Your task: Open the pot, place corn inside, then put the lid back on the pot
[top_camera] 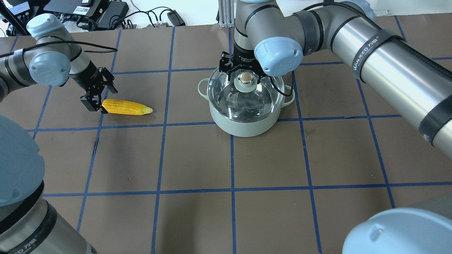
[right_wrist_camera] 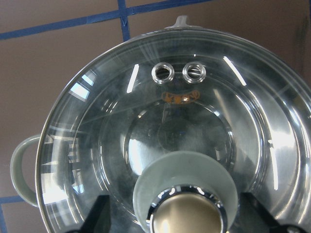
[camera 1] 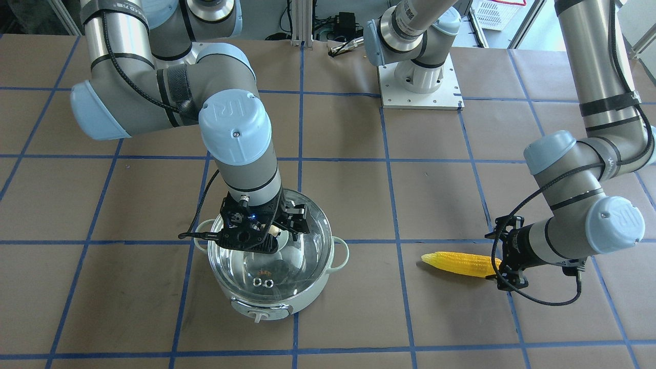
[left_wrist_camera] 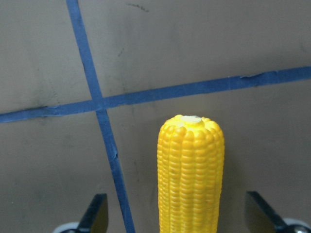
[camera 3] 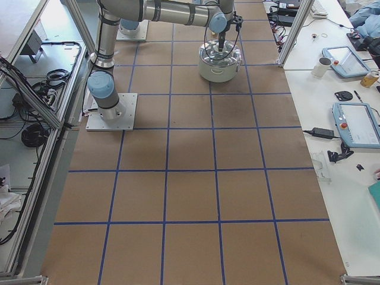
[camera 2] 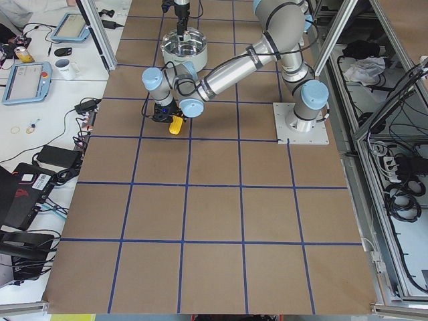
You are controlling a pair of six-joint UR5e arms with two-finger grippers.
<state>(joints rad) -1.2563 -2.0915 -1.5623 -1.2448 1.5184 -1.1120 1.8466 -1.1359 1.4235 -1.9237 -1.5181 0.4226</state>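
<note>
Overhead exterior shows the pot [top_camera: 243, 127] on the table [top_camera: 197, 155] a little right of centre, with the lid [top_camera: 227, 100] seated on its rim, so it is closed. The right gripper [top_camera: 246, 76] comes straight down over the lid's knob [top_camera: 245, 78]. In the right wrist view its fingers [right_wrist_camera: 95, 218] stand apart on either side of the knob with a clear gap on each side, touching neither the knob nor the glass. Two vent rings [right_wrist_camera: 164, 73] sit in the glass on the side of the pot's front dial [right_wrist_camera: 181, 22]. The corn [top_camera: 125, 107] lies flat on the table well apart from the pot, on the robot's left, with its tapered tip toward the pot and its thick end toward the left gripper [top_camera: 101, 98]. That gripper is low at the thick end, with one finger on each side. The left wrist view shows those fingers [left_wrist_camera: 95, 216] spread wider than the cob, with table visible between each finger and the corn, so nothing is gripped. The corn lies just beside a blue tape line [left_wrist_camera: 104, 141] and does not cross it
</note>
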